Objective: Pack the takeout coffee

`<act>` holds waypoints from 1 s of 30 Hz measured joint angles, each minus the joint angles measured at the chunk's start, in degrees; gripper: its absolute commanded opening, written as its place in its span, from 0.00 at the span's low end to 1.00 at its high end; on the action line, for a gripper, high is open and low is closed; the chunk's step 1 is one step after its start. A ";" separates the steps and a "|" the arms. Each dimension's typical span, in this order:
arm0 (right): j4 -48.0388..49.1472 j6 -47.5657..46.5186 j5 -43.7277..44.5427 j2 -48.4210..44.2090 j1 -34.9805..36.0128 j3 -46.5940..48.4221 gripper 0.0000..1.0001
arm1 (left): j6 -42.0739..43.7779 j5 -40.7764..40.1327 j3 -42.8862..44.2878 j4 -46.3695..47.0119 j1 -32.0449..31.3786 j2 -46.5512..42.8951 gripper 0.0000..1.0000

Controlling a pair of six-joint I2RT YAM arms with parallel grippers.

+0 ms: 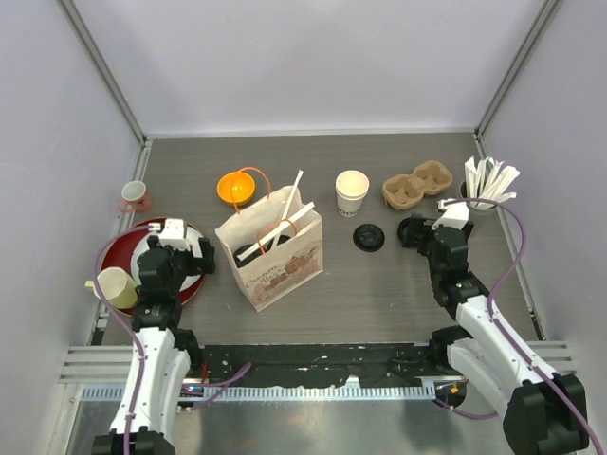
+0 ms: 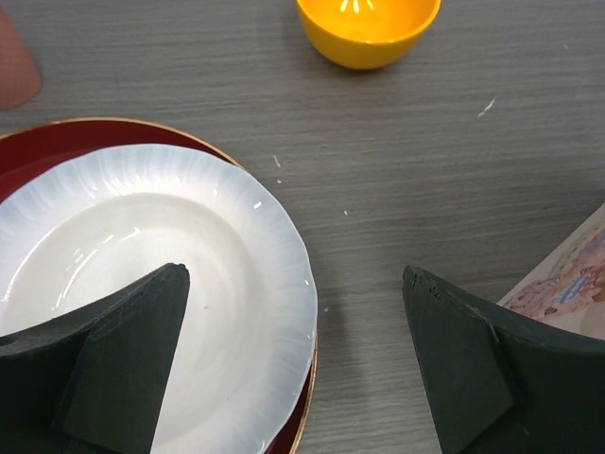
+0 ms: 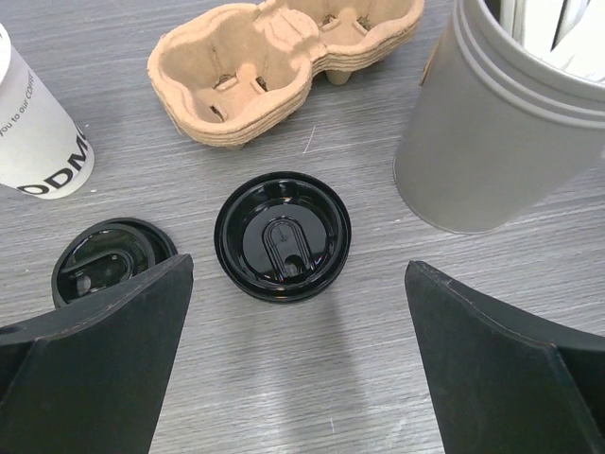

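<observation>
the left jaws are spread wide and hold nothing. they hang over the right edge of a white plate [image 2: 142,227], which sits on a red plate [image 1: 114,248]. a cream mug [image 1: 116,287] stands at the red plate's near left edge. a pink cup [image 1: 135,196] stands beyond the plates, apart from them. an orange bowl [image 2: 369,28] sits farther back on the table [image 1: 379,284]. a paper bag [image 1: 275,256] stands upright just right of these jaws with its top open and white strips poking out. something dark shows inside it, but i cannot tell what.

the right jaws are also spread wide and empty. they hang over a black lid [image 3: 283,236] that lies alone on the table. a second lid [image 3: 109,260] lies just to its left, partly hidden by one finger.

two nested white paper cups stand upright and uncovered behind the lids, between the bag and a pulp carrier [image 3: 274,66], touching neither. the carrier lies at the back right with its wells empty. a grey cup [image 3: 492,132] stands just right of the carrier, with white sticks [image 1: 491,180] standing in it.
</observation>
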 measured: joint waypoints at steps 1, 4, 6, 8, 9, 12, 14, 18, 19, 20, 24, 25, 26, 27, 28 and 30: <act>-0.20 0.39 0.11 -1.11 0.00 -0.59 1.00 | 0.11 0.31 0.00 -0.39 0.00 0.13 1.00; -0.55 1.05 0.72 -3.74 -0.11 -1.64 1.00 | 0.61 1.38 0.00 -1.20 0.00 0.09 1.00; -0.74 1.18 0.85 -4.31 -0.24 -1.73 1.00 | 1.09 1.79 0.00 -1.40 0.00 -0.13 1.00; -0.90 1.29 0.76 -4.17 -0.24 -1.75 1.00 | 1.73 1.86 -0.02 -1.46 -0.02 -0.52 1.00; -0.87 1.36 0.76 -4.11 -0.26 -1.79 1.00 | 1.86 1.81 -0.02 -1.46 -0.02 -0.76 1.00; -0.83 1.70 0.79 -3.85 -0.26 -1.84 1.00 | 1.99 1.57 -0.02 -1.49 -0.02 -1.75 1.00; -0.79 1.81 0.79 -3.72 -0.26 -1.84 1.00 | 1.99 1.33 -0.07 -1.49 0.00 -2.60 1.00; -0.72 1.92 0.63 -2.80 -0.26 -1.84 1.00 | 1.99 0.92 -0.61 -1.51 0.00 -4.52 1.00; -0.68 1.95 0.63 -2.69 -0.26 -1.84 1.00 | 1.99 0.92 -0.74 -1.57 -0.02 -5.03 1.00; -0.66 1.97 0.63 -2.60 -0.26 -1.84 1.00 | 1.99 0.87 -0.90 -1.57 -0.02 -5.57 1.00; -0.11 2.01 0.63 -2.47 -0.26 -1.84 1.00 | 1.95 0.04 -1.66 -1.86 -0.02 -7.50 1.00; -0.02 2.03 0.63 -2.47 -0.26 -1.84 1.00 | 1.95 -0.15 -1.79 -1.92 -0.02 -7.78 1.00; 0.07 2.03 0.63 -2.47 -0.26 -1.84 1.00 | 1.92 -0.46 -1.95 -1.92 -0.02 -8.15 1.00; 0.09 2.10 0.63 -2.47 -0.26 -1.84 1.00 | 1.92 -0.81 -2.16 -1.92 -0.02 -8.66 1.00; 0.09 2.16 0.63 -2.47 -0.26 -1.86 1.00 | 1.92 -1.03 -2.36 -1.92 -0.02 -9.07 1.00; 0.09 2.21 0.63 -2.49 -0.26 -1.86 1.00 | 1.51 -1.44 -2.54 -2.12 -0.02 -9.66 1.00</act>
